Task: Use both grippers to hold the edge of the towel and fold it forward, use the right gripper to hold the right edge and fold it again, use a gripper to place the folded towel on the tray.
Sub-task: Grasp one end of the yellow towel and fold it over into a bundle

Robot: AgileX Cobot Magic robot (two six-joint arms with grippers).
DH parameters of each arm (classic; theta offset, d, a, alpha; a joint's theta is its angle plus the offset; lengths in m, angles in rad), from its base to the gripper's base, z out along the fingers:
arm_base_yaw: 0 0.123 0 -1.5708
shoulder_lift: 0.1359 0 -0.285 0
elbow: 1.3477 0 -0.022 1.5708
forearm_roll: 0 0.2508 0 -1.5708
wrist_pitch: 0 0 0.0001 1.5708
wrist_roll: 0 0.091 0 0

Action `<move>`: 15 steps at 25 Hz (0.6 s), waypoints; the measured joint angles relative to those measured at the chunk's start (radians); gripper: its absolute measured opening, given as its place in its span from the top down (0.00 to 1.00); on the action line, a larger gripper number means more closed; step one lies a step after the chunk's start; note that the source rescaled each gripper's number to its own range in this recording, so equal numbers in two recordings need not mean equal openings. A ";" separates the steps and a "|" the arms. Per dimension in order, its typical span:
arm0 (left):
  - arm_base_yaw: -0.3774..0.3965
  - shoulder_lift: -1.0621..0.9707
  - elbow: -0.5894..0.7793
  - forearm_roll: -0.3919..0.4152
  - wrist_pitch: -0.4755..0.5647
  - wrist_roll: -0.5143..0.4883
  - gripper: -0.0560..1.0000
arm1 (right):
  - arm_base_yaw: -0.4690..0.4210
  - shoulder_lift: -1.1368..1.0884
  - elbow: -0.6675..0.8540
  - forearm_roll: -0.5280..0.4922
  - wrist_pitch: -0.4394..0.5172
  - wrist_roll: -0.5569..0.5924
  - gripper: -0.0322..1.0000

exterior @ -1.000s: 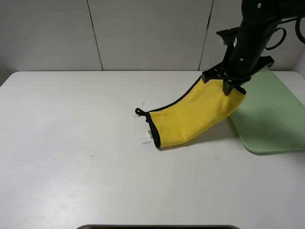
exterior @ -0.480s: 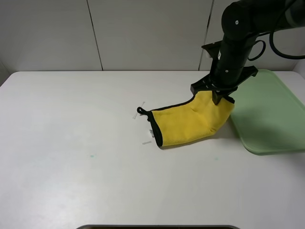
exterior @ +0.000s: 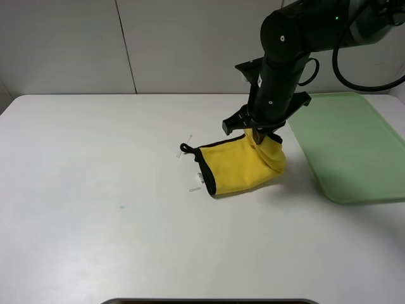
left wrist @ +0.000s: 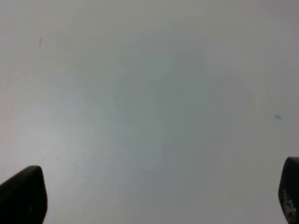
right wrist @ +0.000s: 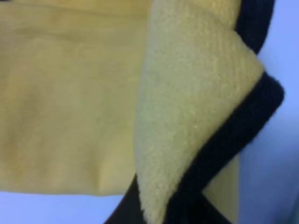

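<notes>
Towel (exterior: pixel 240 170), bright yellow and folded, lies near the middle of the white surface (exterior: pixel 95 190), a little toward its right edge. A small black loop (exterior: pixel 185 149) sits at the end nearer the left edge. The towel's right end is raised off the surface and curls back over the flat part, clamped in the right pincer (exterior: pixel 261 134). The right wrist view shows the black-trimmed edge (right wrist: pixel 233 135) doubled over, close up. The pale-green tray (exterior: pixel 354 152) sits along the surface's right edge, near the towel but apart from it. The left pincer (left wrist: pixel 156 193) hangs over bare surface, fingers wide apart.
</notes>
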 joint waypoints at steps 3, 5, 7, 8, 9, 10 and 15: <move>0.000 0.000 0.000 0.000 0.000 0.000 0.00 | 0.034 0.015 0.000 0.008 -0.006 0.003 0.93; 0.000 0.000 0.000 0.000 0.000 0.000 0.00 | 0.059 0.026 0.000 0.010 -0.010 0.003 0.93; 0.000 0.000 0.000 0.000 0.000 0.000 0.00 | 0.077 0.033 0.000 0.012 -0.018 0.006 0.93; 0.000 0.000 0.000 0.000 0.000 0.000 0.00 | 0.085 0.037 0.000 0.012 -0.023 0.010 0.93; 0.000 0.000 0.000 0.000 0.000 0.000 0.00 | 0.090 0.038 0.000 0.014 -0.028 0.014 0.93; 0.000 0.000 0.000 0.000 0.000 0.000 0.00 | 0.093 0.040 0.000 0.018 -0.031 0.015 0.93; 0.000 0.000 0.000 0.000 0.000 0.000 0.00 | 0.093 0.041 0.000 0.041 -0.034 0.018 0.93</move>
